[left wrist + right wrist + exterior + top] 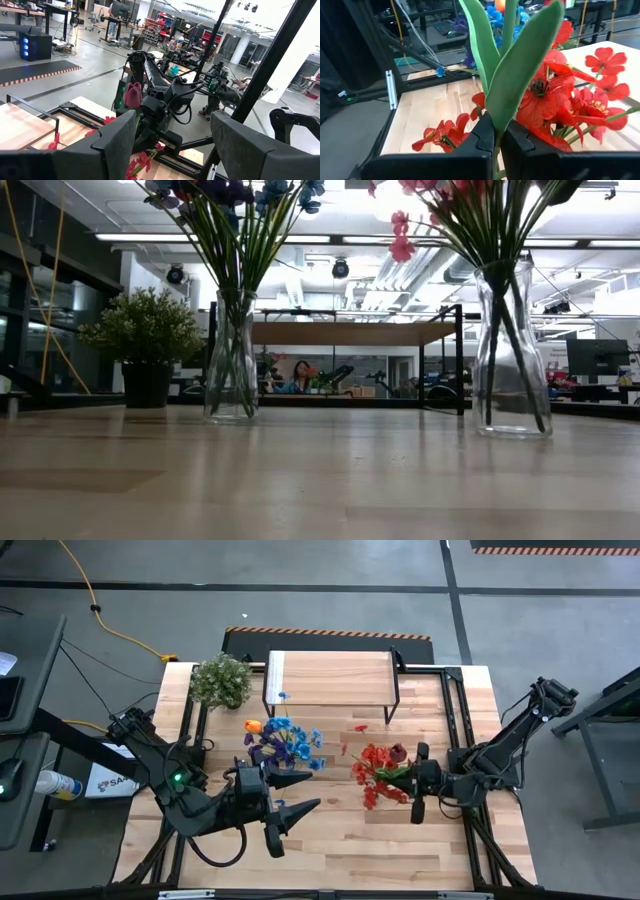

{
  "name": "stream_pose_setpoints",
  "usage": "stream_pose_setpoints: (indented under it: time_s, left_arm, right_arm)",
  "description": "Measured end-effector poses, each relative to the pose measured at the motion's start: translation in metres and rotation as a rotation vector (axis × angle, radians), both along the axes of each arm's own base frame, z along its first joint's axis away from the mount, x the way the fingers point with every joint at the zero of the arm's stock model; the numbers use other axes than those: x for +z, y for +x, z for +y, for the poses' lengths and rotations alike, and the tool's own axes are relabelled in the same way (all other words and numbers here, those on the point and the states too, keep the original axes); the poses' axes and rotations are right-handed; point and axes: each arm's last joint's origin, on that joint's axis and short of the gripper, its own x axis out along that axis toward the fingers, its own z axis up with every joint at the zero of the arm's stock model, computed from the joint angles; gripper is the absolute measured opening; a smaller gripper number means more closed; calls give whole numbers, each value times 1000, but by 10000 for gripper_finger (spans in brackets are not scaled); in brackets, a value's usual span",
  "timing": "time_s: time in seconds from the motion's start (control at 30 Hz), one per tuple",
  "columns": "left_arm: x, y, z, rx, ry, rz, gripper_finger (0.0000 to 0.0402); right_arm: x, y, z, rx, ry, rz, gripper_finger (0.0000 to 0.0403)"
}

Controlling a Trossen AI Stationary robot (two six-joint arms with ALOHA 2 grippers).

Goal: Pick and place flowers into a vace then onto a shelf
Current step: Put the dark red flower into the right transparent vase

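- The left gripper (290, 803) hovers over the front part of the table (330, 860), its two fingers spread apart and empty; in the left wrist view its fingers (117, 137) frame the other arm.
- Just behind it stands a clear glass vase (232, 360) with the blue, purple and orange flowers (285, 743), stems down in the glass.
- To that vase's right, the right gripper (417, 783) is closed tight on a green stem and leaf (512, 65), right beside the red flowers (378, 775); the right wrist view shows the fingers (482, 137) pressed together on the stem among the red blooms.
- These red flowers stand in a second glass vase (511, 350), which rests on the tabletop near the middle right.
- A few of the red blooms stick out over the wood between the vases and the shelf.
- The shelf (330, 678) stands at the back edge of the table with nothing on its plank top.
- A bushy pale-green plant (221, 681) in a dark pot sits just left of the shelf.
- Beyond the table, in the room, a person (299, 376) sits at a desk.
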Motion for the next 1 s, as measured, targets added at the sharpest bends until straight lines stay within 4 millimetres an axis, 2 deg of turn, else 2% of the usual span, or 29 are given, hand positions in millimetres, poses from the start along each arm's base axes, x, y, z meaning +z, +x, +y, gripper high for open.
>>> stream_pose_setpoints:
  time_s: [0.67,1.0]
  left_arm:
    - [-2,0,0,0,17,20,287]
    - [-3,0,0,0,20,24,287]
  right_arm:
    - [0,0,2,81,20,16,58]
    - [5,-3,2,159,56,7,101]
